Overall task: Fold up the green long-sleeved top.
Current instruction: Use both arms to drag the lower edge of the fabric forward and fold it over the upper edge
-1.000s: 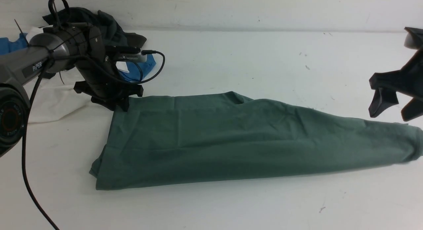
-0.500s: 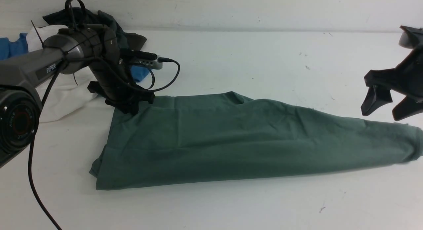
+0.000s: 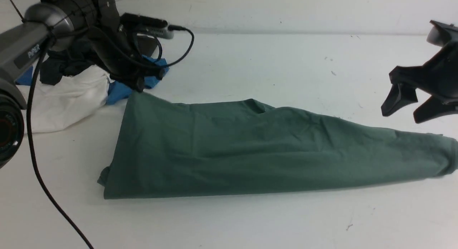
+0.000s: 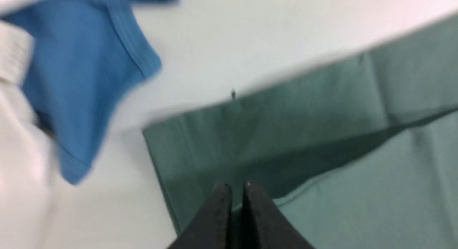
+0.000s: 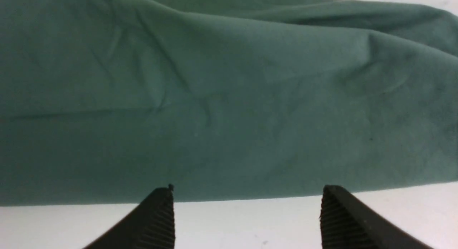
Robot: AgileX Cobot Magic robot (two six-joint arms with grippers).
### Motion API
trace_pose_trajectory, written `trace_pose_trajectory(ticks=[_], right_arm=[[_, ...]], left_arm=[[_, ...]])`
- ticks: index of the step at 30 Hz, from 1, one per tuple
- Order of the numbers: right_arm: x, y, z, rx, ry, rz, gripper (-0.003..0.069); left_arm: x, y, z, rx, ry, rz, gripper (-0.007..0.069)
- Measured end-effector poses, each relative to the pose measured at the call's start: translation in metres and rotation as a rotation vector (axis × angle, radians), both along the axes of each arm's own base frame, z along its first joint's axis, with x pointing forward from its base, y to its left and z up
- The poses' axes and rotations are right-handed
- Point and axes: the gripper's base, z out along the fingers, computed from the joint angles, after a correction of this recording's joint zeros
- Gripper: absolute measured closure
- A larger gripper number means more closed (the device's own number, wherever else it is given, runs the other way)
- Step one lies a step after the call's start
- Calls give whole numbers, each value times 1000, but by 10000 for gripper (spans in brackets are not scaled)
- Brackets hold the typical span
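slippage is looming: left hand [image 3: 139,87] is pinching only a corner of the green long-sleeved top [image 3: 250,149], which is draping below it along the bench [image 3: 250,63] toward the spread right hand [image 3: 400,116].

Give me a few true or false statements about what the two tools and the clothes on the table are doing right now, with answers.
1. The left tool is shut on a corner of the green top. True.
2. The right tool is clamped on the top's other end. False: it is open and hovers above that end, holding nothing.
3. The blue garment lies on top of the green top. False: it lies beside it on the table, next to the white garment.
4. The gripped corner is pulled up toward the left tool while the rest of the top lies on the table. True.
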Motion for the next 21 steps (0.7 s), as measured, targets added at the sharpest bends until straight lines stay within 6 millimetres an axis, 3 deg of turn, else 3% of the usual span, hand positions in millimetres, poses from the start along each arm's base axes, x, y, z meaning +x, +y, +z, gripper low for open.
trace_pose_trajectory(ticks=[3,7,12,18,19,21], right_arm=[[7,4,21,43,-88,32,157],[17,11,42,65,-177,89,157],[52,49,51,37,-290,284,157],[105,121,-3,-9,-300,504,157],[107,123,-5,-13,-300,511,157],[123,138,-30,-60,-296,550,155]], left_arm=[[2,0,17,-4,-52,0,608],[2,2,19,27,-60,-2,608],[1,6,17,66,-39,2,608],[1,6,17,71,-37,2,609],[1,6,17,71,-37,2,609],[1,6,17,66,-34,3,611]])
